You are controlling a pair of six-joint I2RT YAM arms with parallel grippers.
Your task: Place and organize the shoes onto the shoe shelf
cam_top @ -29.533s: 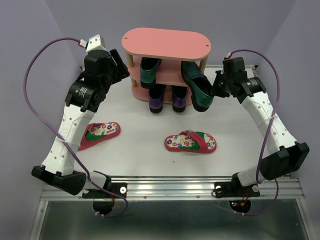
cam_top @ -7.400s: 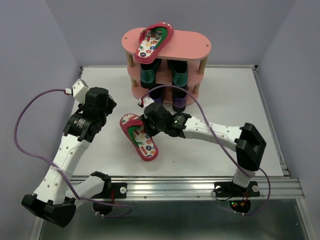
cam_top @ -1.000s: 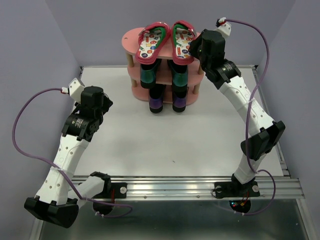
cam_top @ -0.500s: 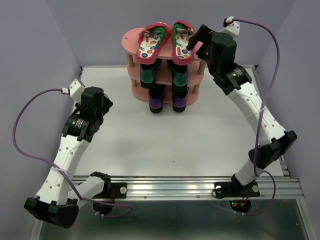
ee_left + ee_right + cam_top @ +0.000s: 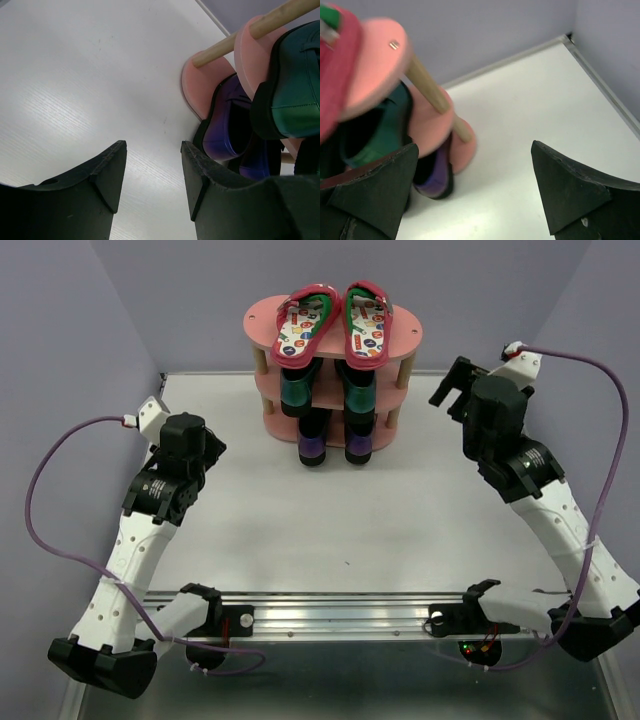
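Note:
The shoe shelf (image 5: 408, 336), pink boards on pale posts, stands at the back centre. Two red flip-flops (image 5: 305, 318) (image 5: 366, 320) lie side by side on its top board. Two dark-green loafers (image 5: 297, 390) fill the middle tier and two purple loafers (image 5: 313, 443) the bottom tier. My right gripper (image 5: 452, 388) hangs open and empty to the right of the shelf, apart from it. In the right wrist view the right gripper (image 5: 474, 145) frames bare table beside the shelf post (image 5: 432, 95). My left gripper (image 5: 212, 446) is open and empty, left of the shelf. The left gripper (image 5: 152, 145) points at bare table beside the shelf.
The white table (image 5: 340, 510) is walled in by lavender panels at the back and both sides. A metal rail (image 5: 340, 610) runs along the near edge between the arm bases. Purple cables (image 5: 60, 460) loop off each arm.
My right gripper has opened off the right flip-flop on the top board and drawn back up to the right. The left arm has moved lower.

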